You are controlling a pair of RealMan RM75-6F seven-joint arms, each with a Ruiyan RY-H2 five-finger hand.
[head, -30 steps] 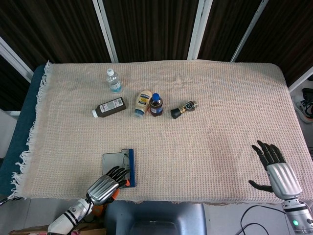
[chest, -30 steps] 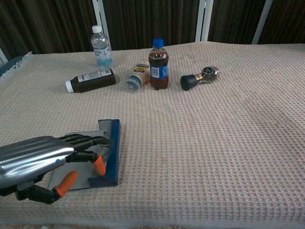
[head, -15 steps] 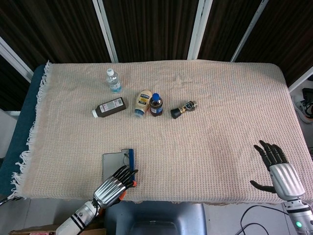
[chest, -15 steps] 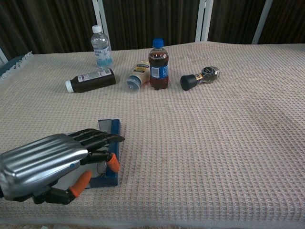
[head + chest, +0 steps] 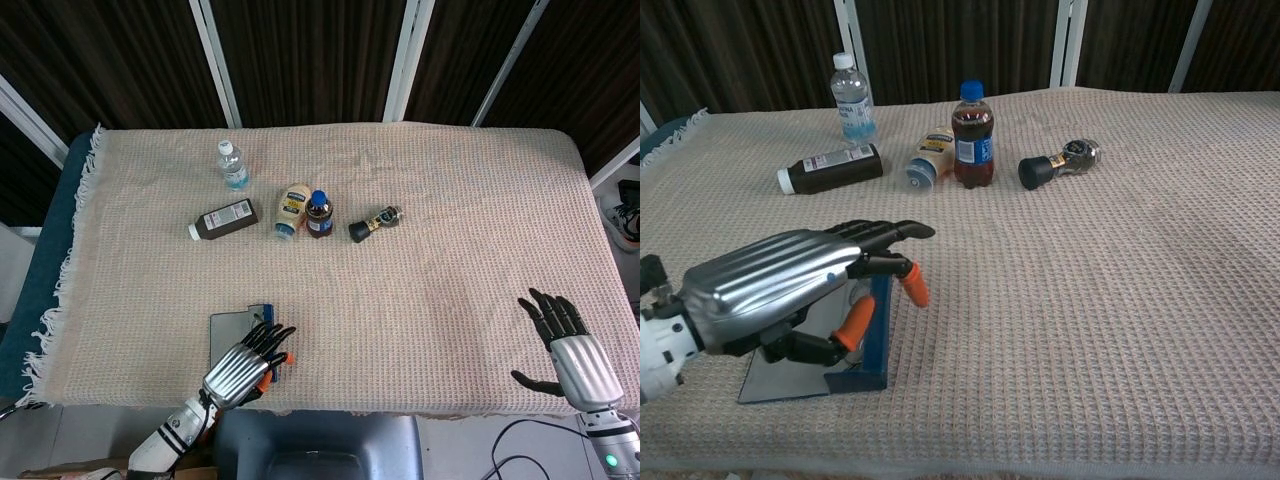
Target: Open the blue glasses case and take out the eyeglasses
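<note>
The blue glasses case lies open near the table's front left, grey inside facing up, with its blue wall standing on the right side. My left hand hovers over the case's right half, fingers stretched forward and apart, with nothing visible in its grasp. In the chest view that left hand hangs above the case and hides most of its inside, but a lens of the eyeglasses still shows under the fingers. My right hand is at the front right edge, fingers spread, holding nothing.
Across the far middle of the cloth: an upright water bottle, a brown bottle lying down, a pale squeeze bottle lying down, an upright cola bottle and a small dark bottle on its side.
My left hand has risen and shifted forward and to the right over the case. The right hand has barely moved.
</note>
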